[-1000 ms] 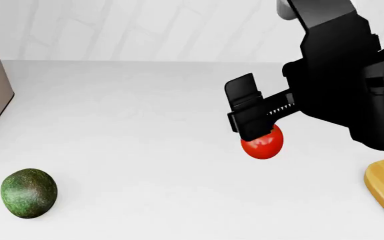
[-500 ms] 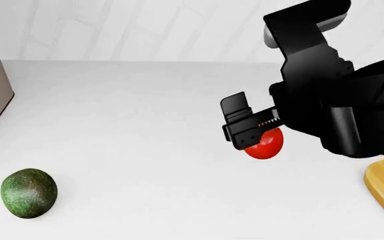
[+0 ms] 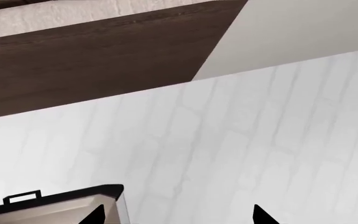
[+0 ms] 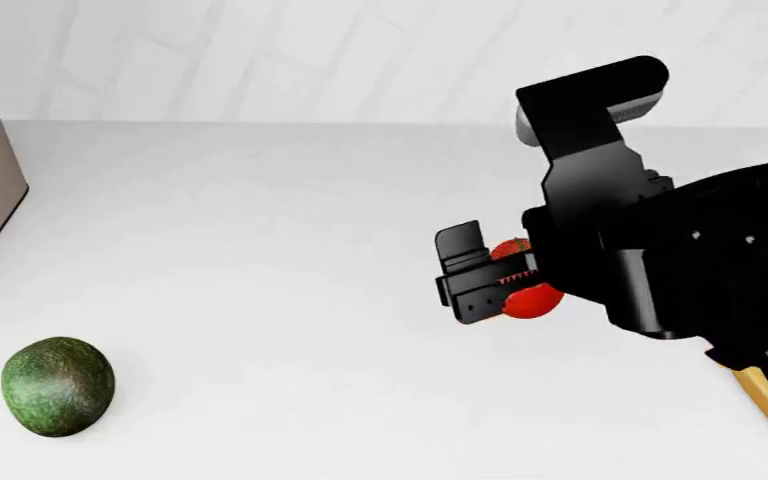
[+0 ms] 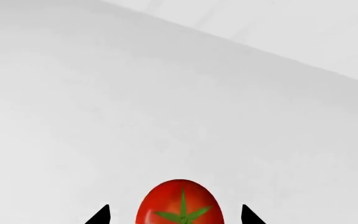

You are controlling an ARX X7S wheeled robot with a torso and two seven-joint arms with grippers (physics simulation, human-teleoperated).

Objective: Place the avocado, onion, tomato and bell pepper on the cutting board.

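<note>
No readable text, labels, numbers anywhere.

1. My head camera looks forward and down over the flat white counter [image 4: 251,260], from well back; it takes in my black right pincer [image 4: 491,272] and, far to the left, a dark green bumpy egg-shaped avocado [image 4: 57,386].
2. My right wrist camera sits close behind that pincer, facing along its fingertips [image 5: 101,215] at the glossy red round tomato [image 5: 180,204]; the same tomato [image 4: 528,292] shows in the head view.
3. My left wrist camera faces a white brick wall [image 3: 241,140], sharing nothing I can match.
</note>
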